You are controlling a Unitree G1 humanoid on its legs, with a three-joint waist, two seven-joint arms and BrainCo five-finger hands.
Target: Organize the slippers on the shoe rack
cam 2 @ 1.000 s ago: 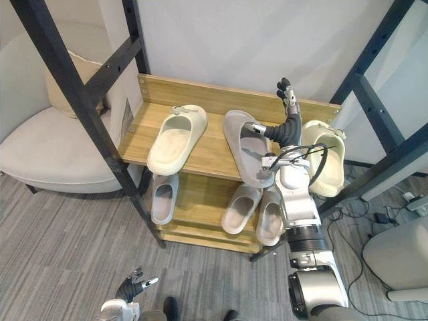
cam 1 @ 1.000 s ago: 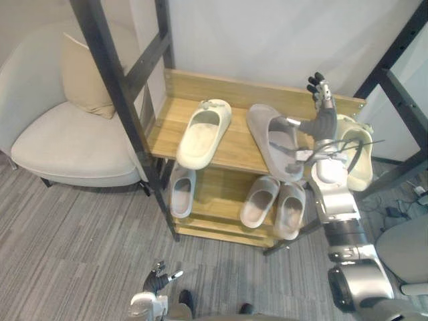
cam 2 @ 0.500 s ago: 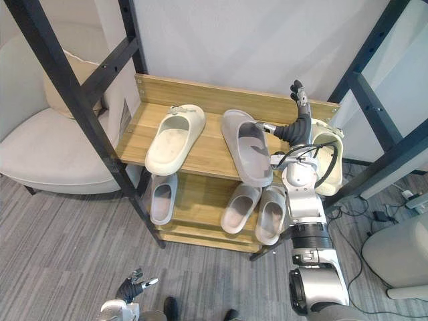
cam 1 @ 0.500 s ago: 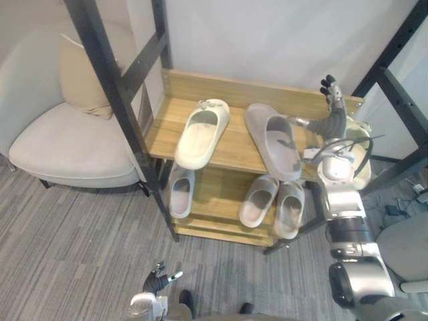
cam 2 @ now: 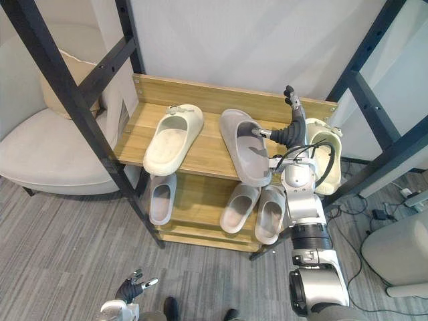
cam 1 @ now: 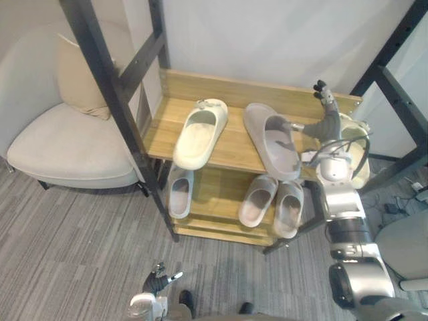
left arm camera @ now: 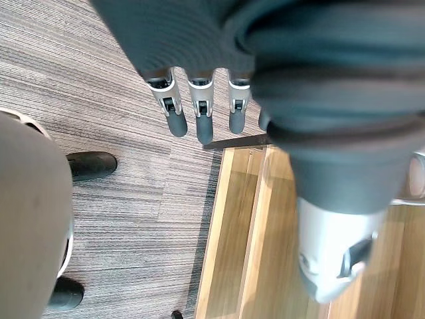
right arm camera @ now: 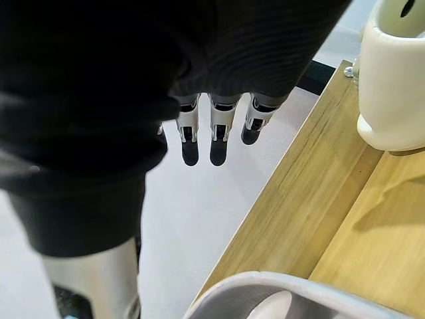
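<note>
On the wooden shoe rack's top shelf (cam 1: 234, 144) lie a cream slipper (cam 1: 200, 132) at the left, a grey slipper (cam 1: 271, 140) in the middle and another cream slipper (cam 2: 326, 157) at the right end, partly behind my right arm. My right hand (cam 1: 328, 114) is raised between the grey slipper and the right cream one. It is open with straight fingers (right arm camera: 212, 136), and its thumb points toward the grey slipper's strap. Three grey slippers (cam 1: 257, 199) rest on the lower shelf. My left hand (cam 1: 157, 281) hangs open low over the floor.
A beige armchair (cam 1: 60, 140) with a cushion (cam 1: 77, 77) stands left of the rack. Black metal posts (cam 1: 110, 100) cross in front of the rack's left end, and more of the frame (cam 1: 394, 87) runs at the right. Grey carpet (cam 1: 80, 241) lies in front.
My right hand drifted right, away from the grey slipper, then came back a little toward it. The slippers lie as before. The whole view has shifted slightly.
</note>
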